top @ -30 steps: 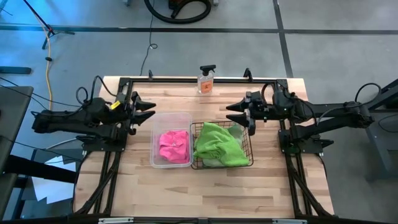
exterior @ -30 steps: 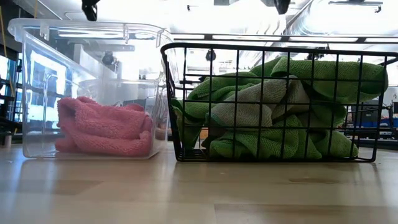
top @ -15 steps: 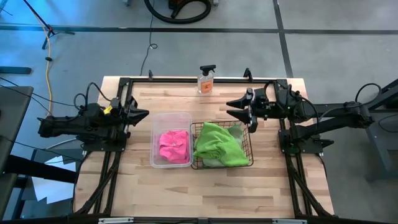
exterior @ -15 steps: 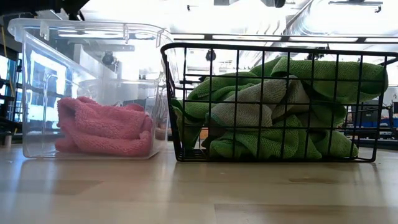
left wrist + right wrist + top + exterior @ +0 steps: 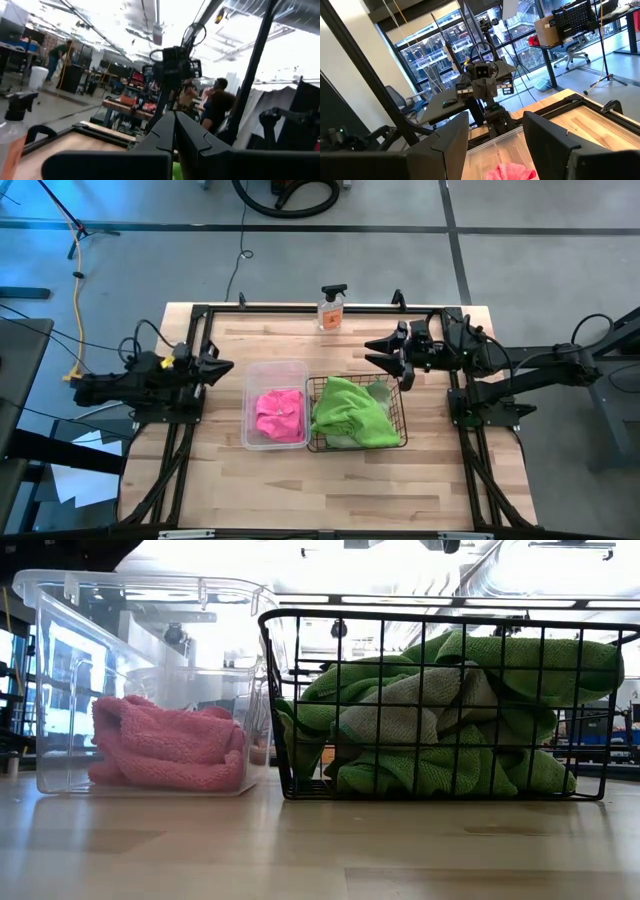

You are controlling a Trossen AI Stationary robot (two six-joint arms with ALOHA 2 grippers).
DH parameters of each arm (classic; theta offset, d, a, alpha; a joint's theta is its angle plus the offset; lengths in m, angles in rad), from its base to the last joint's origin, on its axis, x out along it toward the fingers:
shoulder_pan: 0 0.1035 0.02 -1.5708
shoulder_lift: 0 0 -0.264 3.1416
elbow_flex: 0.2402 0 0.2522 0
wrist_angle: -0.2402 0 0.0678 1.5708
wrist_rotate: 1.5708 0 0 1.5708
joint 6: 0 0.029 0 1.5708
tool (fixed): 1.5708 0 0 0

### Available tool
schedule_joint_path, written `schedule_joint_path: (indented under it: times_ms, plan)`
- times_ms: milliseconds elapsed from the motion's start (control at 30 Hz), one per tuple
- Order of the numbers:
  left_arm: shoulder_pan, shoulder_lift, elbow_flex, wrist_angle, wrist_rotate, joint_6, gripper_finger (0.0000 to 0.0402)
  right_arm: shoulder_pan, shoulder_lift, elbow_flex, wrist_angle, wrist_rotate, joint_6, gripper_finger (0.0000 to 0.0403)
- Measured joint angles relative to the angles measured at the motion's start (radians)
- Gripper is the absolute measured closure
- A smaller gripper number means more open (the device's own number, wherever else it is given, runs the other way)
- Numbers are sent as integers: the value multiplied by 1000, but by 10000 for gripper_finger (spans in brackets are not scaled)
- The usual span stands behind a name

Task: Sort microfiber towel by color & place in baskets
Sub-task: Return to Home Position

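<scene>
A pink microfiber towel [image 5: 279, 413] lies bunched in the clear plastic tub [image 5: 250, 380], which stands left of the black wire-mesh basket [image 5: 400, 442]. Green towels [image 5: 352, 415] fill that basket, with a pale one [image 5: 415, 710] among them in the low view. My left gripper [image 5: 225, 366] hovers shut and empty at the table's left edge, left of the tub. My right gripper [image 5: 376, 351] hovers open and empty above the basket's far right corner. Dark parts of both grippers show at the low view's top edge.
A small spray bottle [image 5: 331, 308] stands at the table's far edge, behind the baskets. Dark frame rails [image 5: 300, 310] run along the table's far, left and right sides. Bare wood lies in front of the baskets. People show in the room beyond, in the left wrist view.
My left gripper has shut and drawn back toward the table's left edge, away from the tub. My right gripper has shifted a little toward the table's far edge. The towels and baskets have stayed still.
</scene>
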Motion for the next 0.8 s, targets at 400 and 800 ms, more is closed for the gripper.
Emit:
schedule_joint_path:
  times_ms: [400,800]
  plan:
    - [0,0,-88,41,28,-62,401,0,0,0,1,0,0,220]
    - [0,0,-169,178,27,-83,401,0,-4,0,1,0,-3,220]
